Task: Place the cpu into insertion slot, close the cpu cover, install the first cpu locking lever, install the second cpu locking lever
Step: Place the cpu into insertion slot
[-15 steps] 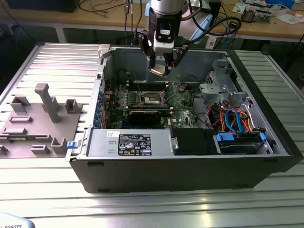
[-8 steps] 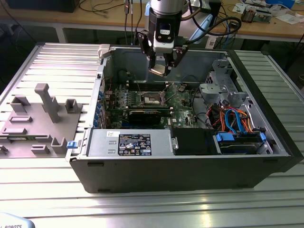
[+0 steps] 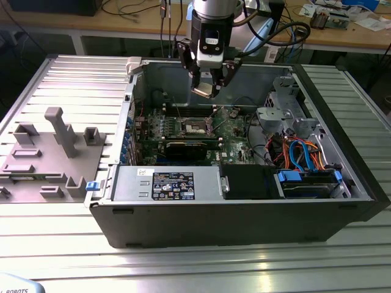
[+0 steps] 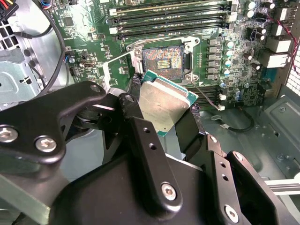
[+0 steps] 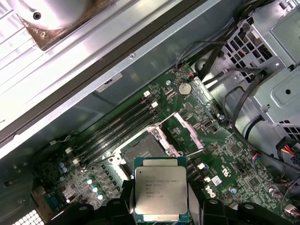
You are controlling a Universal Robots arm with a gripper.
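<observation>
In the first wrist view the cpu [image 5: 161,190] hides one edge of the insertion slot [image 5: 139,151].

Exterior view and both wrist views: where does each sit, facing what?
Exterior view: off the arm, looking down into the open computer case; gripper shows, holding the cpu.
Second wrist view: on the wrist, facing the cpu past black gripper links.
First wrist view: on the wrist, facing the cpu between fingertips.
All share cpu and insertion slot.

Bright, even light — glare on table [image 3: 263,255] (near edge).
</observation>
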